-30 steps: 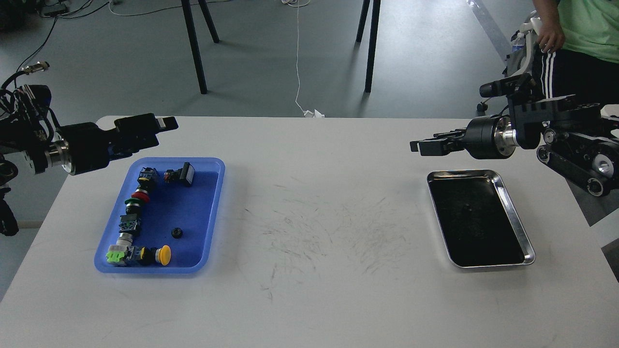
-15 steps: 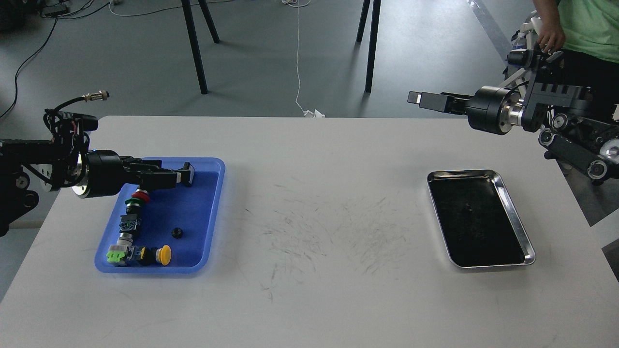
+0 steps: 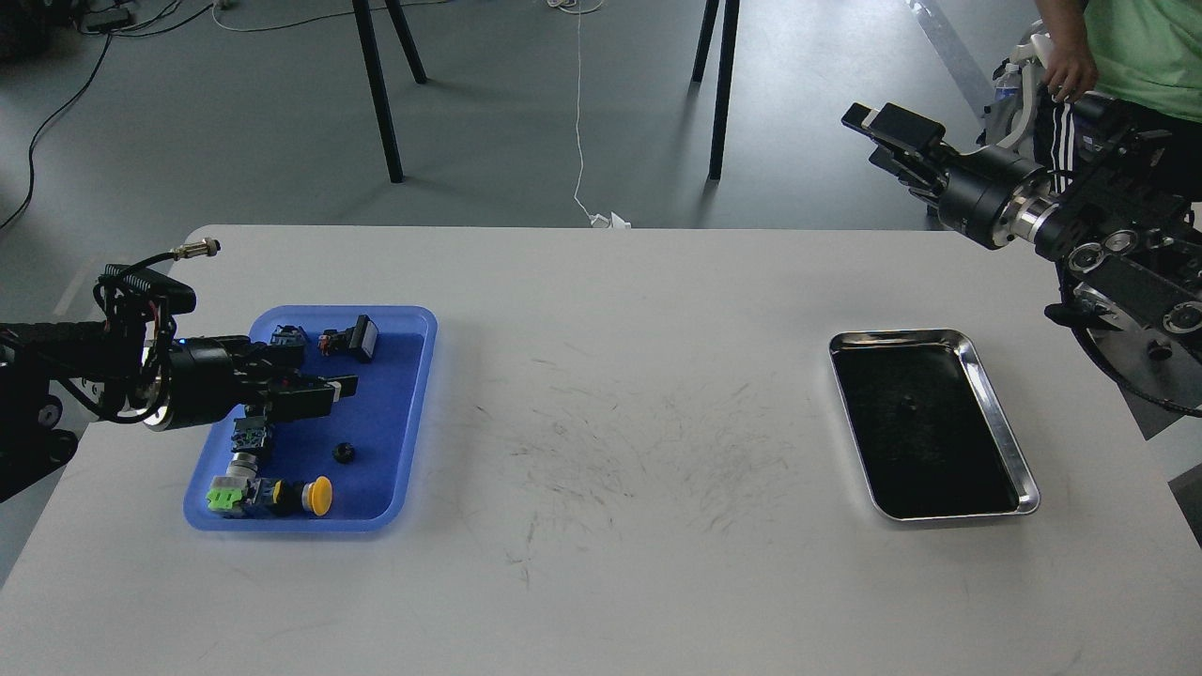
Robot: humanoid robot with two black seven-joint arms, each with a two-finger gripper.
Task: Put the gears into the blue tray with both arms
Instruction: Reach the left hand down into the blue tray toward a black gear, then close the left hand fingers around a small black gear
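Observation:
The blue tray (image 3: 398,413) lies at the table's left. One tiny black gear (image 3: 344,453) rests on its floor, right of a row of colourful switches. My left gripper (image 3: 344,387) reaches in from the left, low over the tray's middle and a little above the gear; its dark fingers overlap, so their gap does not show. My right gripper (image 3: 856,118) is raised high past the table's far right edge, pointing up-left, with nothing visibly in it. A tiny dark speck (image 3: 909,403) lies in the steel tray, too small to identify.
The steel tray (image 3: 1003,434) with a dark inside sits at the right. Several push-button switches (image 3: 319,495) line the blue tray's left side and top. A person (image 3: 1127,47) stands at the far right, and chair legs (image 3: 376,84) stand behind the table.
My left arm came down from above the table's far left edge to low over the blue tray. My right arm lifted from above the steel tray and drew back up to the right.

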